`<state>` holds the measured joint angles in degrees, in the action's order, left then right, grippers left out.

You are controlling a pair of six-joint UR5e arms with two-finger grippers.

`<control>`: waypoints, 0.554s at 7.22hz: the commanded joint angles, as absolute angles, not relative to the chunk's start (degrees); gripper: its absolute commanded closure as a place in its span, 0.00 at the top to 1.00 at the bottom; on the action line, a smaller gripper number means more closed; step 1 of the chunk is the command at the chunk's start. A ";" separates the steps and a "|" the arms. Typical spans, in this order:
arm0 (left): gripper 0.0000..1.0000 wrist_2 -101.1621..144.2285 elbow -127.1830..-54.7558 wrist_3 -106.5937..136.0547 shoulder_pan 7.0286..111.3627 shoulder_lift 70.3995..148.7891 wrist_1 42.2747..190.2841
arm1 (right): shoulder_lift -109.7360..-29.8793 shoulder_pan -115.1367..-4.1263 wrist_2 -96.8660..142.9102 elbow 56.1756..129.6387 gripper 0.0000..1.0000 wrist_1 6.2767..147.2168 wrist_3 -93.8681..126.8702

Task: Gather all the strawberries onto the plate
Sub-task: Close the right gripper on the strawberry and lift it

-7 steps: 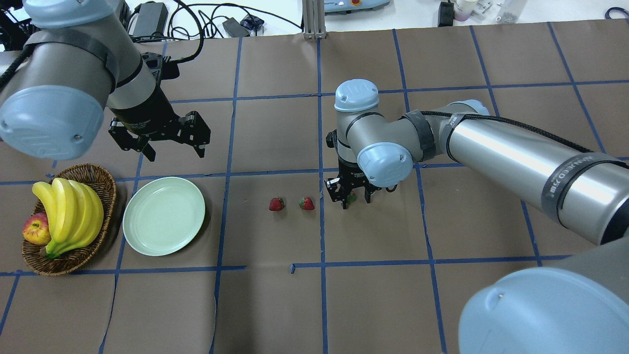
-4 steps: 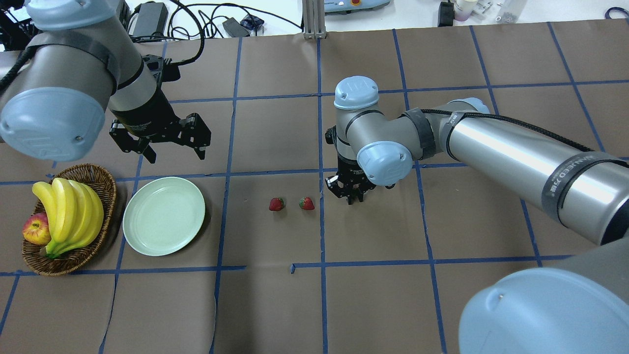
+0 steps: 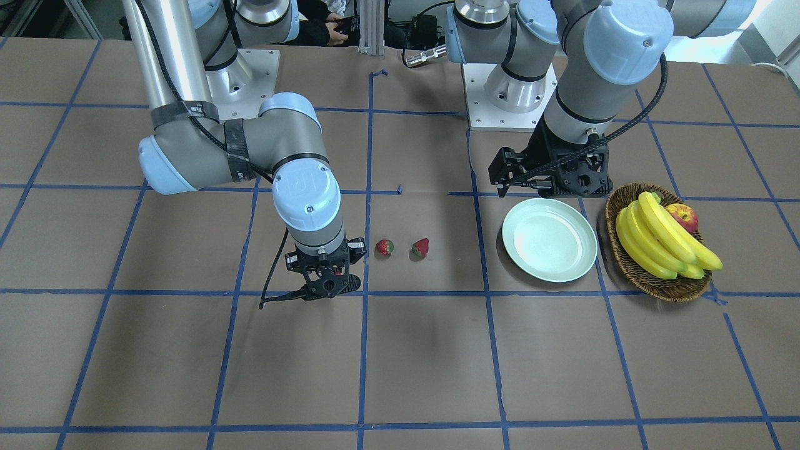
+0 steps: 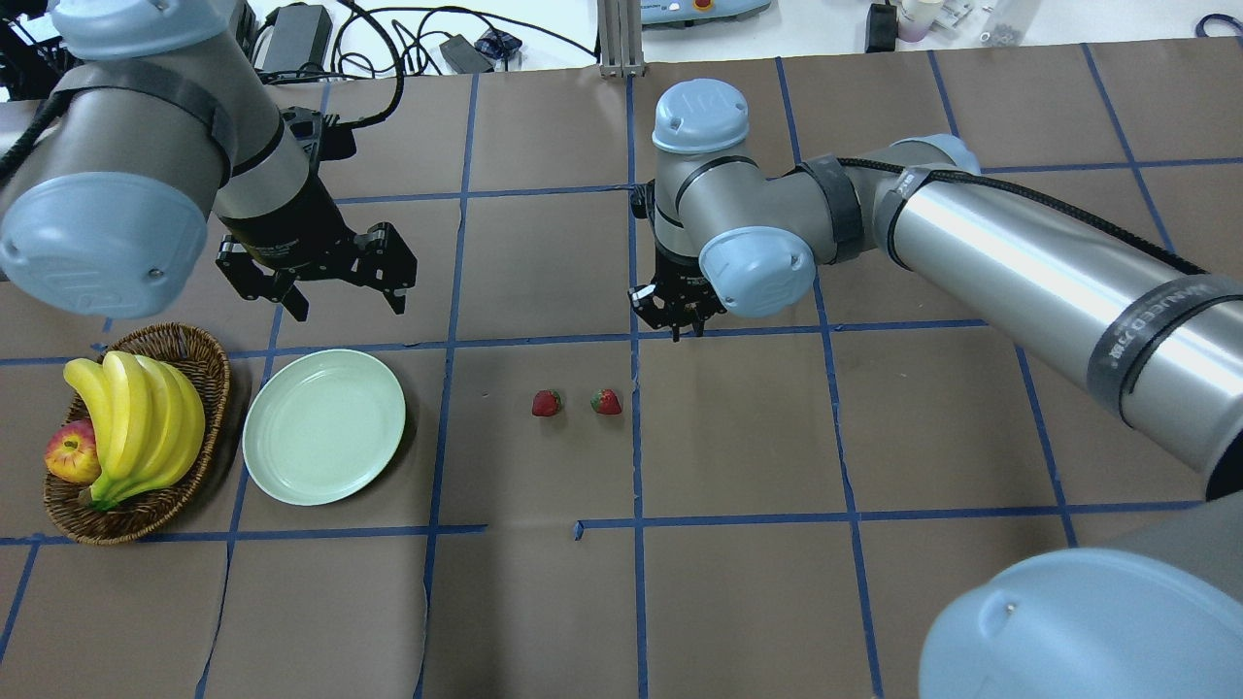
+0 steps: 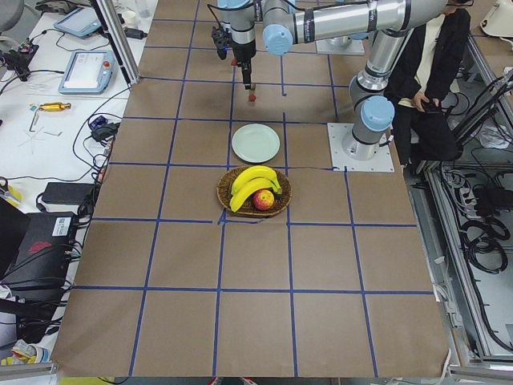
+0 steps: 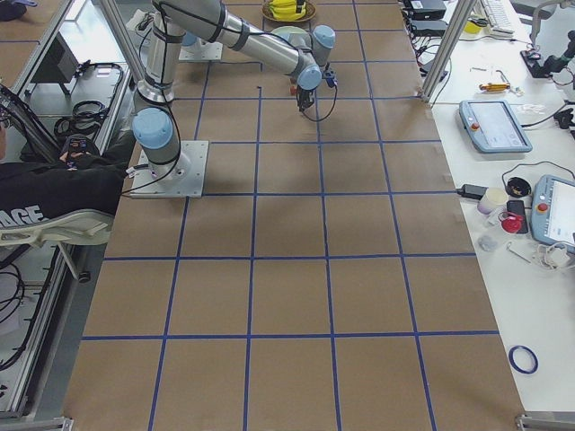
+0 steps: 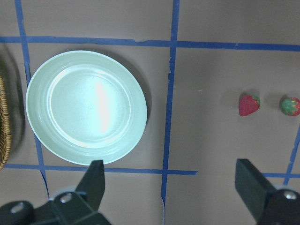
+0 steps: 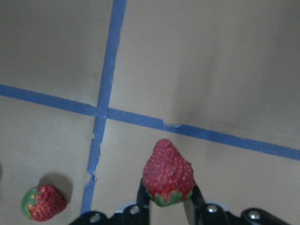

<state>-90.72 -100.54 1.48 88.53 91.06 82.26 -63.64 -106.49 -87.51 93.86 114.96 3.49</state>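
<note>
My right gripper (image 4: 682, 318) is shut on one small red strawberry (image 8: 168, 169) and holds it above the table, right of the other two. The wrist view shows it pinched at its green cap between the fingers (image 8: 193, 200). Two more strawberries (image 4: 547, 403) (image 4: 606, 401) lie on the brown table, also seen in the front view (image 3: 384, 247) (image 3: 420, 248). The pale mint-green plate (image 4: 323, 427) is empty, left of them. My left gripper (image 4: 348, 303) is open and empty, hovering just beyond the plate (image 7: 86, 107).
A wicker basket (image 4: 199, 351) with bananas (image 4: 136, 417) and an apple (image 4: 70, 451) stands left of the plate. Blue tape lines grid the table. Cables and boxes lie beyond the far edge.
My right gripper shut on the third strawberry and lifted it off the table, away from the robot and slightly left. The left arm has barely moved.
</note>
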 commanded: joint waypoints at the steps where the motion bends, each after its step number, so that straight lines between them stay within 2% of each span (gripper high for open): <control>1: 1.00 -90.88 -100.11 1.49 88.24 90.88 82.18 | -64.94 -108.01 -87.36 92.11 0.00 114.44 6.74; 4: 1.00 -90.97 -99.23 -1.31 86.85 89.65 82.35 | -64.69 -115.47 -86.92 88.43 0.00 113.82 14.65</control>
